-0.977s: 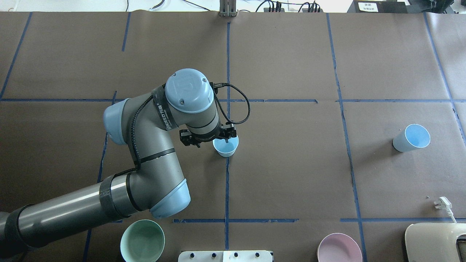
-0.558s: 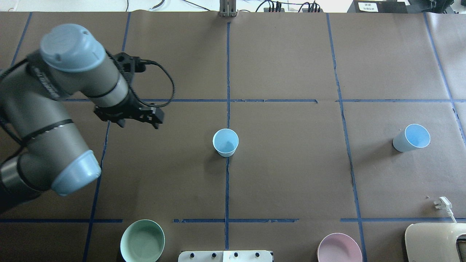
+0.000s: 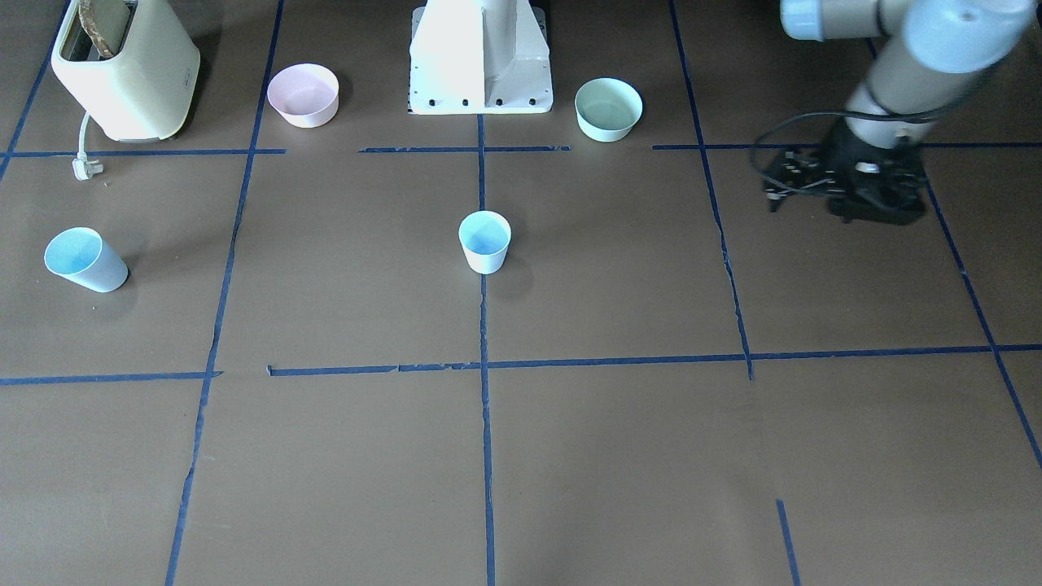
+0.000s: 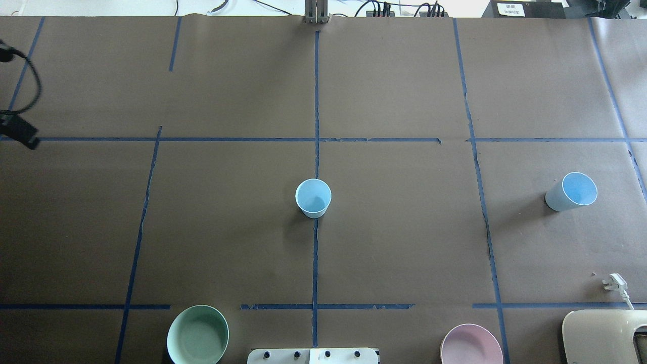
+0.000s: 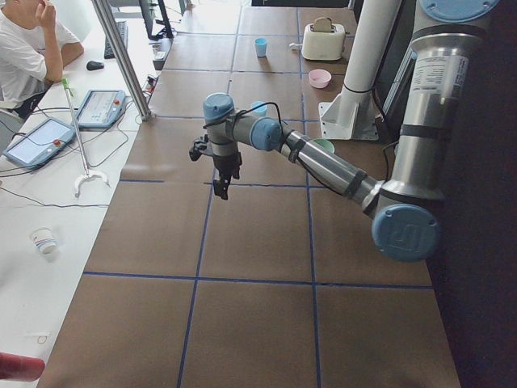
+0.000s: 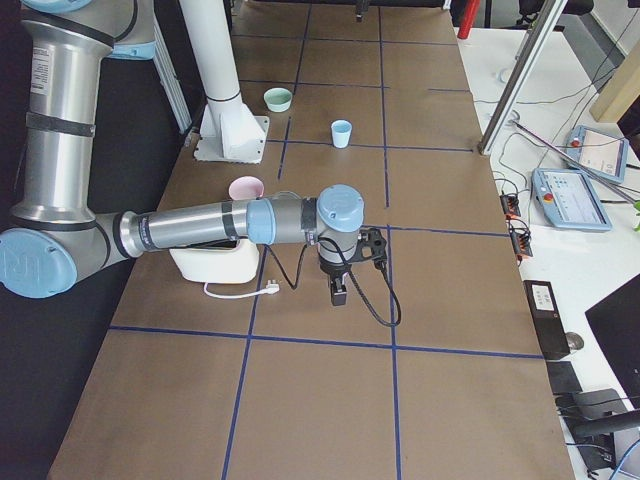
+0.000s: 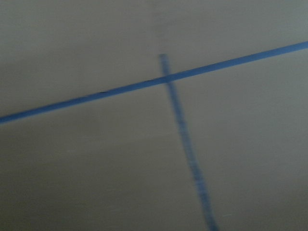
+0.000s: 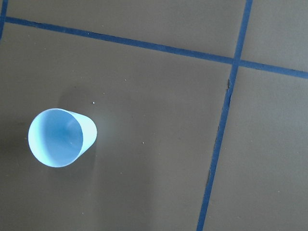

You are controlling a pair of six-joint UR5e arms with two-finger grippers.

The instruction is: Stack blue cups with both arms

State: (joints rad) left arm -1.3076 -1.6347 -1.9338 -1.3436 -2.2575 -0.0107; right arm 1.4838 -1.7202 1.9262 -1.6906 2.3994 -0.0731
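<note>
A plain brown table cover (image 7: 72,183) fills the whole frame and is darker toward the lower left. A long blue tape line (image 7: 72,101) runs across it, from the left edge at about mid-height up to the right edge near the top. A second blue tape line (image 7: 190,154) crosses it a little right of centre in the upper part of the frame, then slants down to the bottom edge. Above the crossing it is only a short stub that seems to end there. The whole view is soft and smeared.
</note>
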